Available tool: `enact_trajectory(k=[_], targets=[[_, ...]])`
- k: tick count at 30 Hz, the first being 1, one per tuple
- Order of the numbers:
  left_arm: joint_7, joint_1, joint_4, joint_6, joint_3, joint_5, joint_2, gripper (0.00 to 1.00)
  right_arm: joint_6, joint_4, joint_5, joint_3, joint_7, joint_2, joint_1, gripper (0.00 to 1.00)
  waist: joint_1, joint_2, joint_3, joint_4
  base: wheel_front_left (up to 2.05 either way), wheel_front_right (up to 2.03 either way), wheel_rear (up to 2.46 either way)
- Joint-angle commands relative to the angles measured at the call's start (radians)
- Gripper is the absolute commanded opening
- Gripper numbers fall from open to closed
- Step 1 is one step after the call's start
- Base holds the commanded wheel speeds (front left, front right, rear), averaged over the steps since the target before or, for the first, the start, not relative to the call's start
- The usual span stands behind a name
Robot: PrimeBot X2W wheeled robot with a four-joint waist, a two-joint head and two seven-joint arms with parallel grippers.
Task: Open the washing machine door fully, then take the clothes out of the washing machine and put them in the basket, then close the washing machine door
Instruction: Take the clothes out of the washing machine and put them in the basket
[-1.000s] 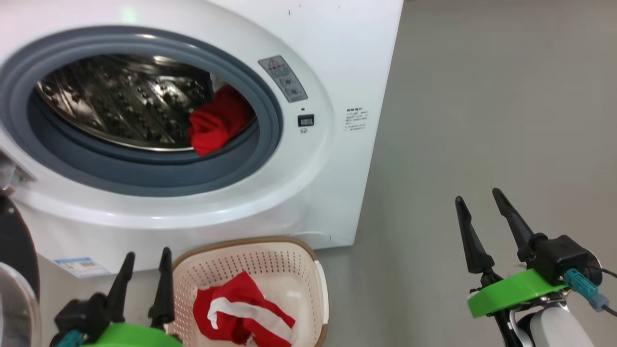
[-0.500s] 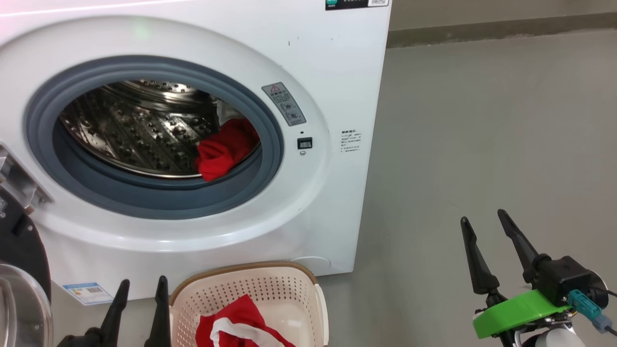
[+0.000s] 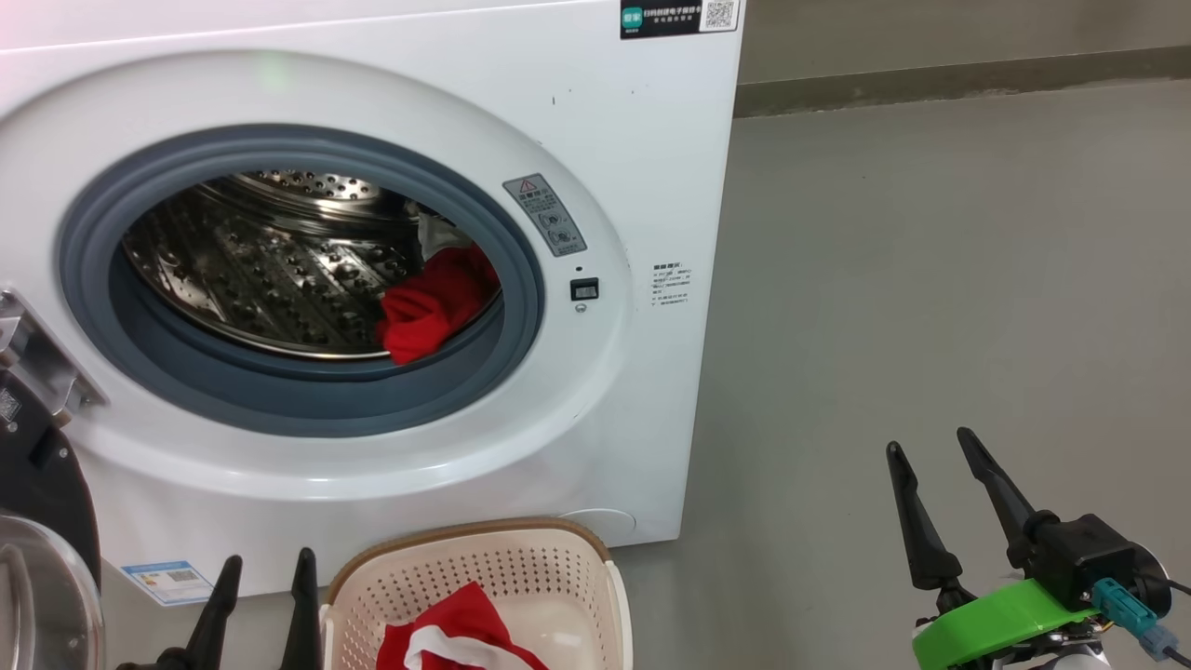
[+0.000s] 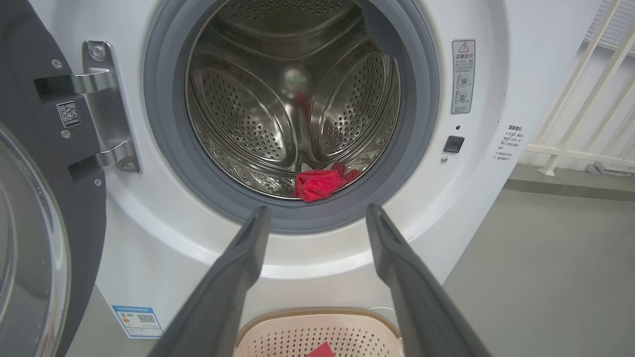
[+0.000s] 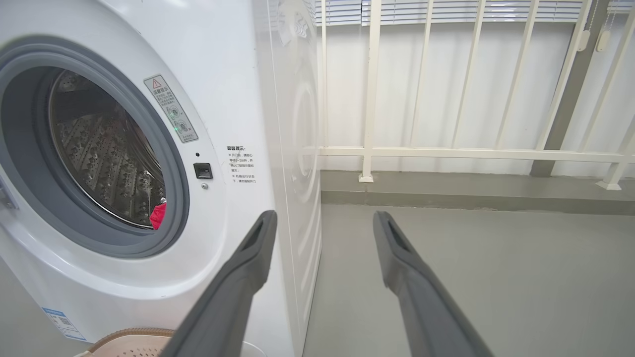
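Camera has tilted up; left claw (image 3: 269, 556) and right claw (image 3: 930, 439) stay spread, empty.

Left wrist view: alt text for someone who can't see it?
An open washing machine shows a red garment at the front of its steel drum. The open left gripper points toward it above a cream basket holding red cloth; the door stands open at left.

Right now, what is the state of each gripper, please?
Left gripper: open, holding nothing.
Right gripper: open, holding nothing.
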Motion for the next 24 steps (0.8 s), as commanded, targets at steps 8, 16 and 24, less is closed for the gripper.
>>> enact_trajectory(k=[8, 16, 24], targets=[[-0.012, -0.001, -0.029, 0.001, 0.035, 0.006, 0.007, 1.00, 0.005, -0.020, 0.017, 0.029, -0.006, -0.003, -0.012, 1.00, 0.0000, 0.0000, -0.002, -0.004, 0.00, 0.00, 0.00], [-0.012, -0.002, -0.030, 0.001, 0.037, 0.003, 0.007, 1.00, 0.005, -0.017, 0.021, 0.034, -0.006, -0.003, -0.013, 1.00, 0.0000, 0.0000, -0.004, -0.010, 0.00, 0.00, 0.00], [-0.012, -0.001, -0.026, 0.002, 0.034, -0.003, 0.007, 1.00, 0.005, -0.017, 0.020, 0.035, -0.006, -0.003, -0.012, 1.00, 0.0000, 0.0000, -0.011, -0.011, 0.00, 0.00, 0.00]])
